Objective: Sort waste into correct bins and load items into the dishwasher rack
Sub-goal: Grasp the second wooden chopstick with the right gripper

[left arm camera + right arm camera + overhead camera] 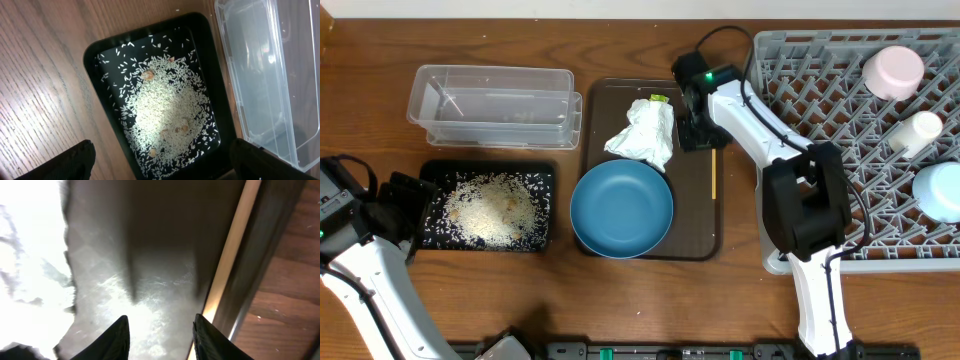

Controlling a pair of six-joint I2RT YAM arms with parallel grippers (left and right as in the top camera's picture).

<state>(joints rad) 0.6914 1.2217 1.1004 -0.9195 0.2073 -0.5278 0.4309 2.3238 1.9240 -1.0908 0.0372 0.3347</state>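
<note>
Left tool (162,169): released, fingers wide, above the black tray (218,80) of rice grains (167,112). Right tool (160,330): fingers parted, grasping nothing, over the brown serving tray (165,250) beside the chopsticks (229,267).

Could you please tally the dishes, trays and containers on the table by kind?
Bowls: 2, dark blue bowl, light blue bowl
Cups: 1, pink cup
White pieces: 1, white piece
Trays: 2, black tray, brown tray
Clear containers: 1, clear container
Racks: 1, rack
Total: 8
</note>
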